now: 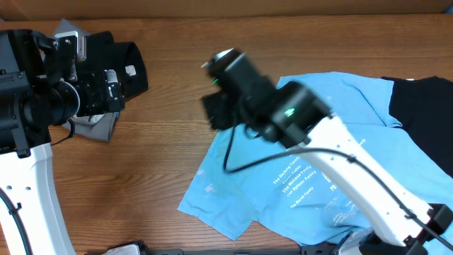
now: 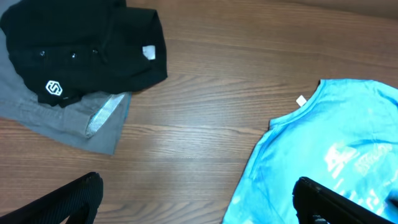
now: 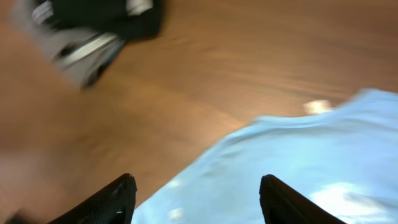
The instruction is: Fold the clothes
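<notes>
Beneath the spread, empty right tool (image 3: pixel 196 190), the light blue T-shirt (image 3: pixel 311 155) is seen lying loose, apparently not yet folded, on the worktop (image 3: pixel 186 81), while black and grey clothes (image 2: pixel 81 62) are stacked folded beyond the spread left tool (image 2: pixel 196 190).

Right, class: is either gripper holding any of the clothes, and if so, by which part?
Nothing is held. The left gripper stands open, and the right gripper stands open above the light blue T-shirt, with nothing between its fingers.

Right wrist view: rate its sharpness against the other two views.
Right wrist: heavily motion-blurred, the light blue T-shirt smeared. Left wrist: sharp, the logo on the black shirt crisp. Overhead: the table sharp, only the right arm blurred.
</notes>
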Tool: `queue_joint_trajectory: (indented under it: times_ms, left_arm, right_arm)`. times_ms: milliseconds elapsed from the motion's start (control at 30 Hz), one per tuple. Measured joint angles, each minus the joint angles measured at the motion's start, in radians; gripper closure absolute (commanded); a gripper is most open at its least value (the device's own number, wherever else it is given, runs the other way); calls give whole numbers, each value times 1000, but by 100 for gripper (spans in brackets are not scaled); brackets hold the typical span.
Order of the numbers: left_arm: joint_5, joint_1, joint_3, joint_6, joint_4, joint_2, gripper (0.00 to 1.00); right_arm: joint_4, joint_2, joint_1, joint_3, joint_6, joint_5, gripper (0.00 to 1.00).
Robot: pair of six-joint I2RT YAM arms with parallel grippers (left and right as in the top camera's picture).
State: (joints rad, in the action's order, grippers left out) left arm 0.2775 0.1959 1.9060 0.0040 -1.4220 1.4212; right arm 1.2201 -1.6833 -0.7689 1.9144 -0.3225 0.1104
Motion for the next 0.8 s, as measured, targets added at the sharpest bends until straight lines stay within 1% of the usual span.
queue_joint_trajectory:
  times_ms: [67,167,267,400,467,600,800]
  left_arm:
    - [11,-20,-2,11,5,0,0]
    - [22,-90,-19,29,25,1,0]
    - [30,-208,-50,42,60,26,0]
    - [16,-360,-81,55,111,129,0]
    - [6,-418,-89,56,137,206,0]
    - [-6,-485,-92,58,209,361,0]
    - [9,-544,-95,58,306,599,11]
  right_arm:
    - [5,18,68,23,-8,31,27]
    - [4,71,173,66,-26,55,25]
    - [4,158,285,114,-55,69,23]
    - [10,279,390,146,-82,69,23]
    - [28,323,422,156,-89,65,23]
    - [71,353,460,160,-96,55,22]
    - [111,328,475,159,-97,50,22]
